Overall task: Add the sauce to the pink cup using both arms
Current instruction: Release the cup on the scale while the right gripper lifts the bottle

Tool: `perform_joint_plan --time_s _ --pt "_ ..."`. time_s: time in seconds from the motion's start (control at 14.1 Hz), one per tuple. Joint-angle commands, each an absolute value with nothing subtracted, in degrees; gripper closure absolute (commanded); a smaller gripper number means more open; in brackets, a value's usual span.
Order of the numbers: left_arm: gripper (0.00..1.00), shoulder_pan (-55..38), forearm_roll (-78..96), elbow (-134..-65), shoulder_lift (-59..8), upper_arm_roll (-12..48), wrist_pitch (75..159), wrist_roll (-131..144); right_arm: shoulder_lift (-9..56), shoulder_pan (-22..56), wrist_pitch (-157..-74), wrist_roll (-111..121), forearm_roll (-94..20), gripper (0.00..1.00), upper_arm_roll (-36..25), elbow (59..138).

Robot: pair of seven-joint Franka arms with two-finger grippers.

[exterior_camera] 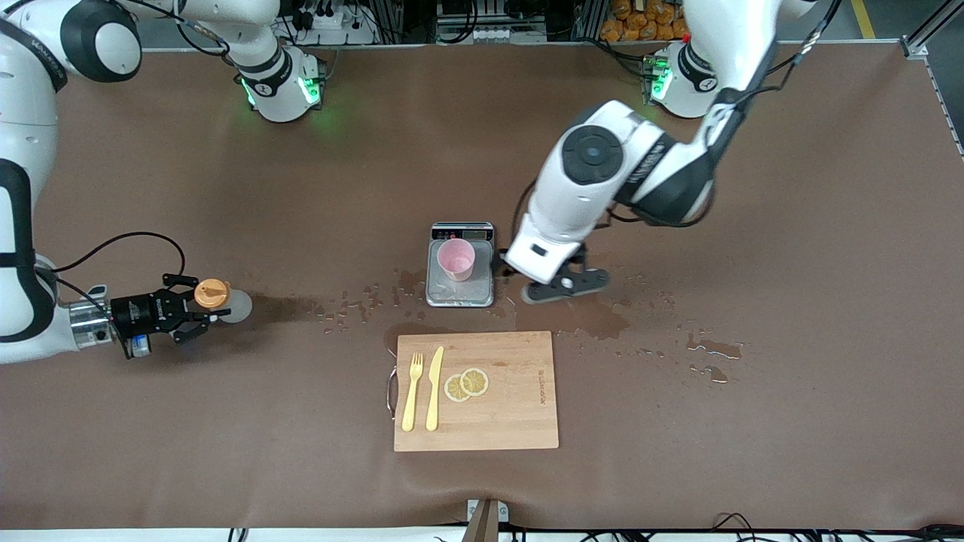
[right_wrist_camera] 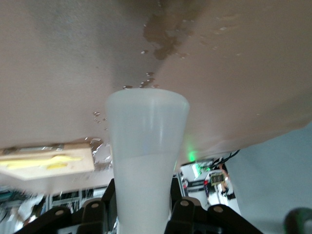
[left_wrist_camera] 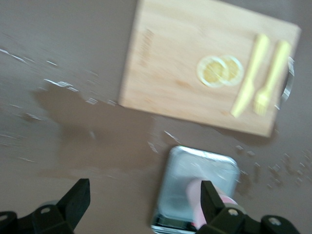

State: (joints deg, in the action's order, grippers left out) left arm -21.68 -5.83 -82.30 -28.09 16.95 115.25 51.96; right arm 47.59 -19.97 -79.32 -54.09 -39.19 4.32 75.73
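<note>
Right jaws (exterior_camera: 197, 312) clamp 1 sauce (exterior_camera: 218, 299); left jaws (exterior_camera: 553, 286) apart beside 1 pink cup (exterior_camera: 456, 259).

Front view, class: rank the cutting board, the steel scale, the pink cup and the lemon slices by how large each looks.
1. Cutting board
2. Steel scale
3. Lemon slices and pink cup: too alike to rank; the two overlapping slices together cover about what the cup does.

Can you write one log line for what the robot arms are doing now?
right gripper: shut on translucent orange-capped sauce bottle | left gripper: open beside pale-pink plastic cup on steel scale
</note>
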Motion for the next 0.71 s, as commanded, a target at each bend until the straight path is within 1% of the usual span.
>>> perform_joint_plan --time_s 0.0,0.14,0.28,0.49,0.64 --pt "0.00 -15.49 -10.27 -83.85 -23.83 17.40 110.41 48.01 43.34 -15.04 -78.49 -63.34 -33.06 0.55 3.96 73.92" --pt "0.00 -11.36 -10.37 -83.85 -21.89 17.40 105.06 40.47 41.67 -11.88 -78.49 -68.44 -29.90 0.55 3.87 73.39" --pt "0.00 -8.10 -10.37 -83.85 -20.48 17.49 101.79 34.04 39.82 -8.89 -78.57 -73.62 -24.81 0.55 3.87 72.51" --pt "0.00 -4.14 -9.49 -83.50 -19.51 18.01 101.43 28.93 37.54 -5.46 -78.84 -80.22 -20.06 0.55 3.78 71.55" --pt "0.00 -2.73 -9.40 -83.67 -18.46 18.02 101.16 27.78 36.13 -2.13 -78.93 -85.49 -14.97 0.56 3.78 70.23"
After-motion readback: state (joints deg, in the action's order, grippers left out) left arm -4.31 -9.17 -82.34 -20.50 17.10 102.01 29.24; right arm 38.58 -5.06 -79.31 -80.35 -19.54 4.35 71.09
